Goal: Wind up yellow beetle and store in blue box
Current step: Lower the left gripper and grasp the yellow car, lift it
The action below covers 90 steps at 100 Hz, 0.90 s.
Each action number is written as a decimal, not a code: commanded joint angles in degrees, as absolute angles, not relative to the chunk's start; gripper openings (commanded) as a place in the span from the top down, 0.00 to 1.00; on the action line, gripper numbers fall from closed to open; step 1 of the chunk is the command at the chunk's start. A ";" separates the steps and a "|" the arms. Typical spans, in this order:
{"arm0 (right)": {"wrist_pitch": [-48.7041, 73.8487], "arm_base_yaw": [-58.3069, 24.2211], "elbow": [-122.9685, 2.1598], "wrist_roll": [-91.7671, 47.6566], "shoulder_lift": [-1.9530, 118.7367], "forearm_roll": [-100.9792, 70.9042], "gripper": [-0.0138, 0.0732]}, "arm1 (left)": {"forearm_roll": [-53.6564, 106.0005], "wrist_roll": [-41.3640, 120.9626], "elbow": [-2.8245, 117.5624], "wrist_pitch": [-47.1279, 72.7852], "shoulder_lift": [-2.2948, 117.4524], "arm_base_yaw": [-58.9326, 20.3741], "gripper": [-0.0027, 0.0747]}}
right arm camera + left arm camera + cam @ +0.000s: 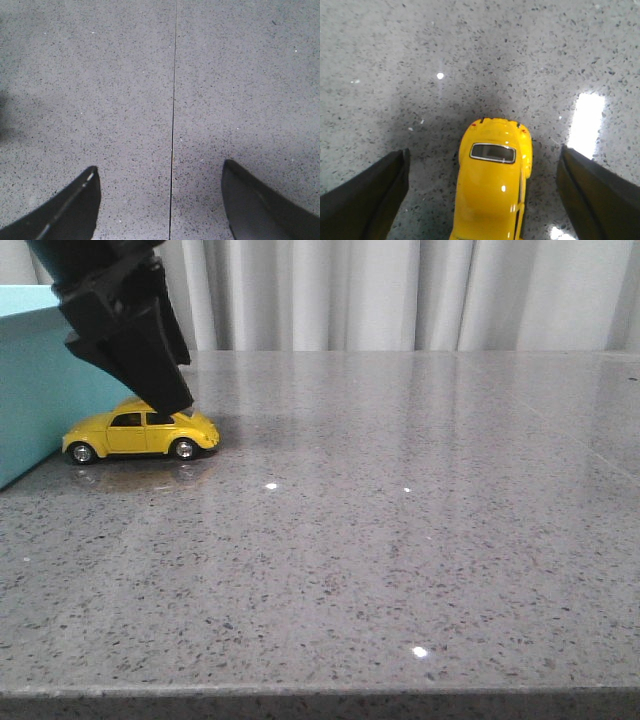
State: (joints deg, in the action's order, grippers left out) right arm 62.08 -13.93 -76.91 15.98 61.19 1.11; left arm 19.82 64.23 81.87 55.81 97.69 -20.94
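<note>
We see the small glossy yellow toy Beetle car (pixel 141 431) with dark windows and silver-hubbed black wheels standing on its four wheels on the grey speckled stone tabletop (pixel 400 540), at the far left of the front view. Just behind and to the left of it stands the large light turquoise-blue box (pixel 30 390) with plain matte sides; we cannot tell whether the car's nose touches the box wall or only sits close to it. Our black left gripper (pixel 482 195) hangs directly over the car, and in the left wrist view its two dark fingers (pixel 365 200) are spread wide, one on each side of the yellow body with bare tabletop showing between each finger and the car, so it grips nothing. In the front view the gripper's dark tip reaches down to the car's roof. Our right gripper (pixel 160 200) is likewise spread apart over bare stone, above a thin straight seam (pixel 173 100) in the tabletop, holding nothing. Pale pleated curtains (pixel 400 290) hang behind the table.
</note>
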 commanded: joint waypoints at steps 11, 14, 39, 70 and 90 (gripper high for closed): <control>58.97 -13.95 -78.05 15.39 60.02 1.37 0.25 | 21.33 63.93 83.83 54.98 97.01 -21.47 0.23; 58.97 -13.95 -78.05 15.39 60.02 1.37 0.25 | 21.33 63.86 83.83 55.13 97.15 -21.47 0.23; 58.91 -13.95 -78.05 15.39 60.02 1.37 0.25 | 21.33 63.72 83.83 55.51 98.07 -21.47 0.23; 58.87 -13.95 -78.05 15.39 60.02 1.37 0.25 | 21.33 63.72 83.83 55.51 98.07 -21.47 0.27; 58.87 -13.95 -78.05 15.39 60.02 1.37 0.25 | 21.33 63.72 83.83 55.80 98.07 -21.47 0.47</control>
